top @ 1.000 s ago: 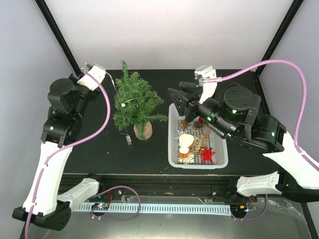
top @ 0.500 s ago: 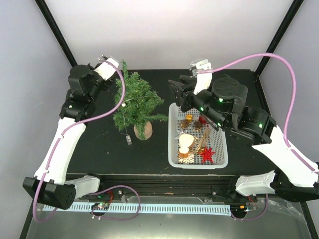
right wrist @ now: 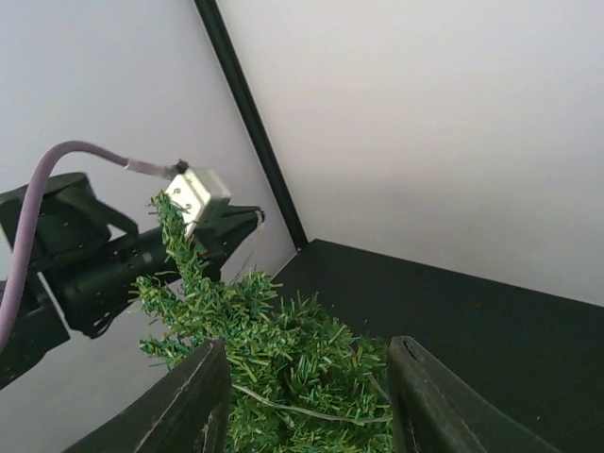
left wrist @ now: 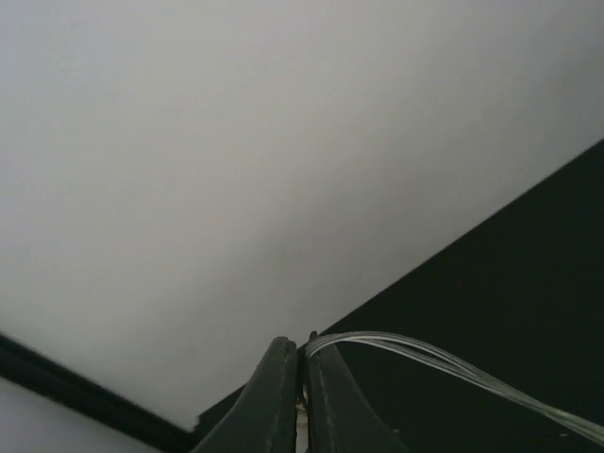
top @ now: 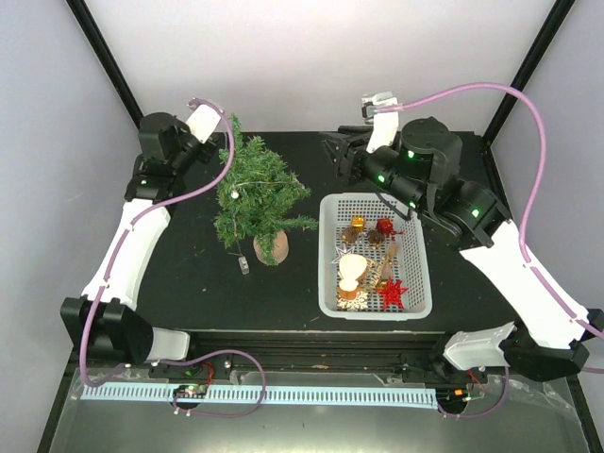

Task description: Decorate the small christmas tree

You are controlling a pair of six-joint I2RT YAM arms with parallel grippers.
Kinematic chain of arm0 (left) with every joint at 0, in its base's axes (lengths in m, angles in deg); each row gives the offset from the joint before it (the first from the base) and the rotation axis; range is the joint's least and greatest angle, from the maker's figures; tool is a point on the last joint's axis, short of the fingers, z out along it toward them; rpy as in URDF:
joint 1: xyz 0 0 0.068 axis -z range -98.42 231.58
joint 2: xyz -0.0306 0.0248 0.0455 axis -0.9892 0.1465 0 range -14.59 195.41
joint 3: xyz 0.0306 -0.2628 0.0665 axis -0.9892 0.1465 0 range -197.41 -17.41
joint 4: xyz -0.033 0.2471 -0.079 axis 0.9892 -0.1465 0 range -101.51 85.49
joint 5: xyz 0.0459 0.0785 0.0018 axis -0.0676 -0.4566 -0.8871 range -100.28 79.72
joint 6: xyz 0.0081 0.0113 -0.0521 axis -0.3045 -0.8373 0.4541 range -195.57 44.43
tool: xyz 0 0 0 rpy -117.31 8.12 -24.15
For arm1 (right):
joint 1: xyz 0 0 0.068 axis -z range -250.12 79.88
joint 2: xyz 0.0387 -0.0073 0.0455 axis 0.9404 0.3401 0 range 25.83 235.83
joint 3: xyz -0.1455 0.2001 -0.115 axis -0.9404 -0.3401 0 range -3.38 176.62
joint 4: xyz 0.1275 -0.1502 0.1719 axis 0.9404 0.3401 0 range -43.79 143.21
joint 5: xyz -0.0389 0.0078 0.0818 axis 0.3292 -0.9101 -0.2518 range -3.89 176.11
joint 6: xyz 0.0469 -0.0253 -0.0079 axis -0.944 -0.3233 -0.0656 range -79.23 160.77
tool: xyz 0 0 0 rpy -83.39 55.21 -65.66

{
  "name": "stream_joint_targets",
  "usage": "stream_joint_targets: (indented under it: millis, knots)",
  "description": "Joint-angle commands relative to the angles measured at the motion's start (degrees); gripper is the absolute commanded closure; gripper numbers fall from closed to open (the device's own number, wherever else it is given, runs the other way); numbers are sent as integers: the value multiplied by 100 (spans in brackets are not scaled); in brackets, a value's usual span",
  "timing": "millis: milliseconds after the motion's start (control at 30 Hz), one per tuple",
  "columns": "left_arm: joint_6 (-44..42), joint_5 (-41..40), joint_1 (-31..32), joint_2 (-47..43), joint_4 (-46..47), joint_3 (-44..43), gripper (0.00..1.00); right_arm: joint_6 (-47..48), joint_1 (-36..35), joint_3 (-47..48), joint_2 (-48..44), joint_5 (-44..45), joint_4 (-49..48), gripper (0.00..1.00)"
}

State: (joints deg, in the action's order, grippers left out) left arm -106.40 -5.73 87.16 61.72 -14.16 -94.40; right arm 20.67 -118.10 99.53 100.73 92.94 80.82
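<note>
Left gripper [left wrist: 298, 347] pinches a clear strand [left wrist: 453, 368] by the small christmas tree [top: 257, 193]; right gripper [right wrist: 310, 359] stands open, empty

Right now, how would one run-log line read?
left gripper: shut on strand | right gripper: open, empty, facing tree | basket: ornaments inside

The tree [top: 257, 193] is dark green, lighter at the tips, on a brown base [top: 271, 247], with a silver bead [top: 232, 196]. The bench [top: 189, 274] is matt black. The basket [top: 412, 260] is white with a fine grid pattern and holds a red star [top: 394, 293], a gold ornament [top: 358, 224] and a pale wooden piece [top: 352, 269]. The left arm [top: 127, 255] and right arm [top: 528, 283] are white and black, with a purple cable [top: 491, 87]. The thread [left wrist: 453, 363] is clear and glossy.
</note>
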Motion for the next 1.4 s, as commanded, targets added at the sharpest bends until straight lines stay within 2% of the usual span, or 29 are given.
stream_joint_targets:
  millis: [0,167,200,233,267,300,400,433,667,933,1067,1200,1300,1367]
  knots:
    - [435,900,-18,178,216,-192,95,-79,79,-17,37,-296,-198,53]
    - [534,1353,-20,442,85,-227,90,-92,135,-134,-33,-318,-247,53]
    - [518,1429,-22,486,23,-235,83,-91,139,-158,-48,-322,-251,53]
    - [483,1483,-22,522,-50,-246,68,-97,146,-176,-60,-320,-257,53]
    - [472,1488,-22,544,-132,-256,45,-98,141,-195,-70,-330,-262,53]
    - [480,1457,-22,554,-172,-256,32,-106,155,-216,-70,-331,-260,53]
    - [490,1337,-91,532,-185,-239,5,-123,155,-257,-103,-345,-265,53]
    - [490,1315,-120,521,-193,-231,2,-133,154,-281,-118,-355,-271,53]
    - [521,1345,-492,358,-408,-354,1,-158,151,-462,-256,-332,-296,53]
    - [-13,1396,-753,433,-1067,-391,1,-161,156,-611,-365,-435,-183,53]
    - [-282,1960,-921,519,-1358,-457,1,-146,151,-686,-446,-477,-164,53]
    - [-526,3119,-1100,729,-1732,-742,1,-152,152,-716,-482,-548,-146,53]
    - [-735,3771,-1134,1071,-2133,-1225,1,-193,153,-797,-509,-565,-184,53]
    - [-841,4176,-1161,1423,-2539,-1839,3,-219,154,-867,-549,-585,-229,53]
